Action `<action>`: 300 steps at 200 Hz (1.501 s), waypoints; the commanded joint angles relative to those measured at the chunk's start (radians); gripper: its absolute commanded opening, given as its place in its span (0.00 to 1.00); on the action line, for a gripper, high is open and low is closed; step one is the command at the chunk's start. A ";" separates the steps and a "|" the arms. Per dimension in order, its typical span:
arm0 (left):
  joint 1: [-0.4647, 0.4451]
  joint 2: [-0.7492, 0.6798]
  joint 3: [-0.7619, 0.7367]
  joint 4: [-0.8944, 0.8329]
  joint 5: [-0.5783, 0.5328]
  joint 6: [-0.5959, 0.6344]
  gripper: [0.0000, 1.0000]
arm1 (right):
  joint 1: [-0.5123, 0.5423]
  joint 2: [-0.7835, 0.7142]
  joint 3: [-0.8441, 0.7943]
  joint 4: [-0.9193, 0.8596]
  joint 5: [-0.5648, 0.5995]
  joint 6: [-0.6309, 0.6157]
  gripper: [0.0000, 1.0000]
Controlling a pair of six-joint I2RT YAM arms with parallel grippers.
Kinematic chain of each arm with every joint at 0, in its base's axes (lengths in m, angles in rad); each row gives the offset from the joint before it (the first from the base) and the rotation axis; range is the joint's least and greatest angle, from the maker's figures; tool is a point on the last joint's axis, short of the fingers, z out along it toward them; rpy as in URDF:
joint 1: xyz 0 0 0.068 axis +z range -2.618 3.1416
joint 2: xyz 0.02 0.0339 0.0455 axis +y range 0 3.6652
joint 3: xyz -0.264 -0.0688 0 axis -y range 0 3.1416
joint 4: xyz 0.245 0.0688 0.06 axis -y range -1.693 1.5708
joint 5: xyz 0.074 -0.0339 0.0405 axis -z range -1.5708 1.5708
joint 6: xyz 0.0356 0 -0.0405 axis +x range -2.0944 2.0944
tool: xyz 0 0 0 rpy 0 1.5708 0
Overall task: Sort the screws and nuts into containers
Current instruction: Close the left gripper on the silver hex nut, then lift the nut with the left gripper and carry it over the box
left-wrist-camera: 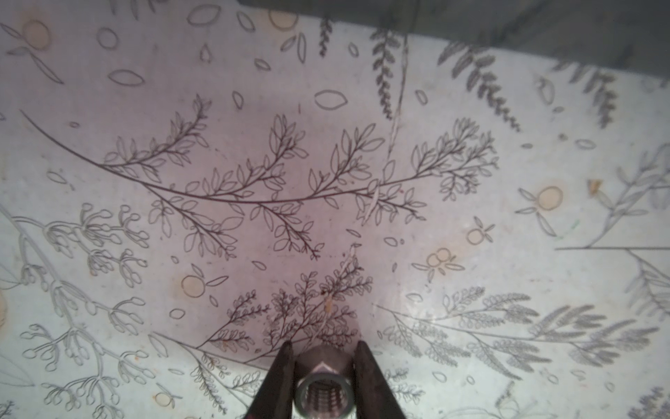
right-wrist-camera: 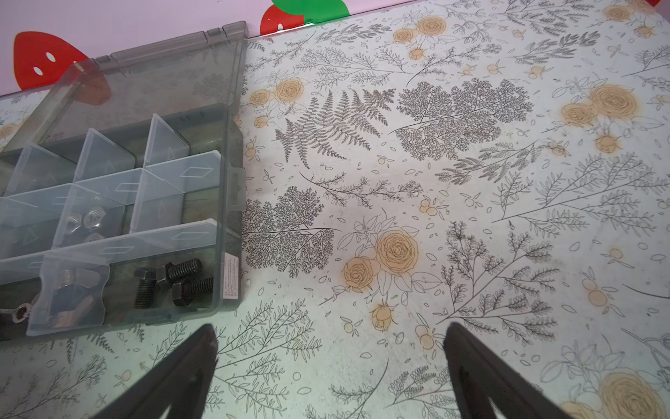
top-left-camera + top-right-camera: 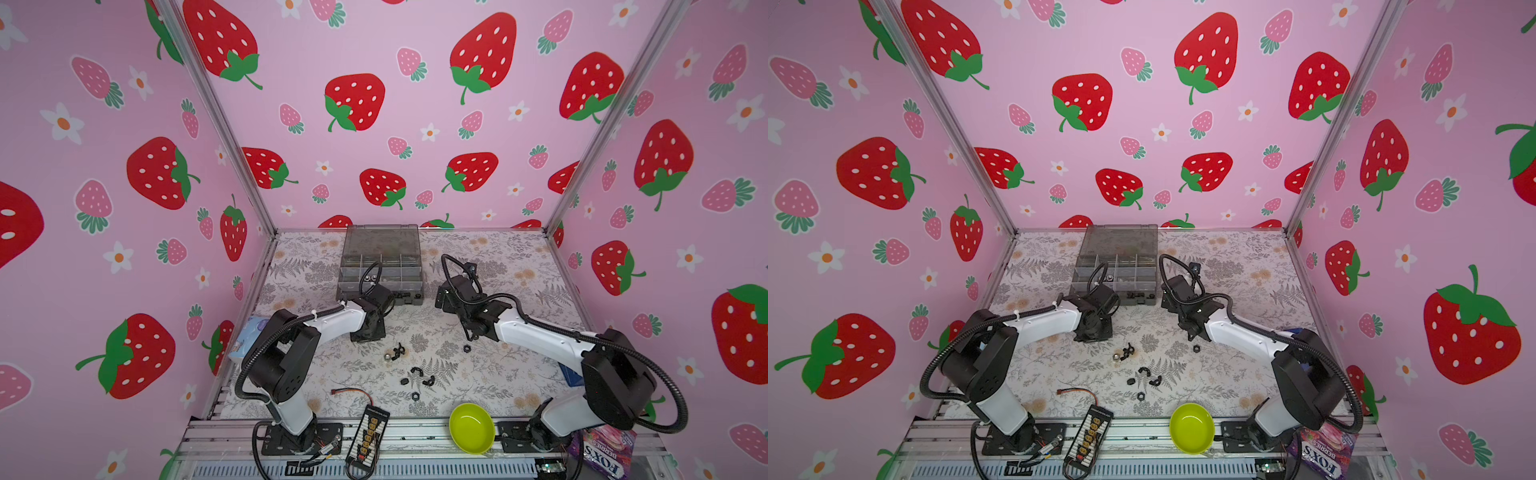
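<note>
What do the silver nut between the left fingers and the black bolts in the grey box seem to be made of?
Shiny silver domed nut: probably bare polished metal; its rim glints, and cut threads show inside. Black hex-head bolts: likely steel with a matt black coating; dull surface, threaded shanks.

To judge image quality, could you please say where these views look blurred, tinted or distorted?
Left wrist view: pink cast mid-frame, silver nut slightly soft; right wrist view: sharp, screws crisp; both top views: even light, loose nuts tiny, soft.

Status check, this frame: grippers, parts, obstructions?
Left gripper shut on silver nut. Right gripper open, empty, beside organizer box. Loose nuts on table. No obstruction seen.
</note>
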 commanded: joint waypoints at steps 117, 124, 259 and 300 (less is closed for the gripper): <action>-0.010 -0.074 -0.005 0.000 -0.018 -0.002 0.23 | -0.003 -0.011 -0.009 -0.009 0.029 0.019 1.00; -0.008 -0.082 -0.001 0.000 -0.024 -0.001 0.23 | -0.003 -0.011 -0.010 -0.010 0.029 0.020 1.00; 0.099 -0.112 0.252 0.018 -0.089 0.122 0.23 | -0.003 -0.014 -0.011 -0.010 0.032 0.022 1.00; 0.161 -0.051 0.355 0.027 -0.081 0.160 0.23 | -0.003 -0.008 -0.003 -0.009 0.030 0.017 1.00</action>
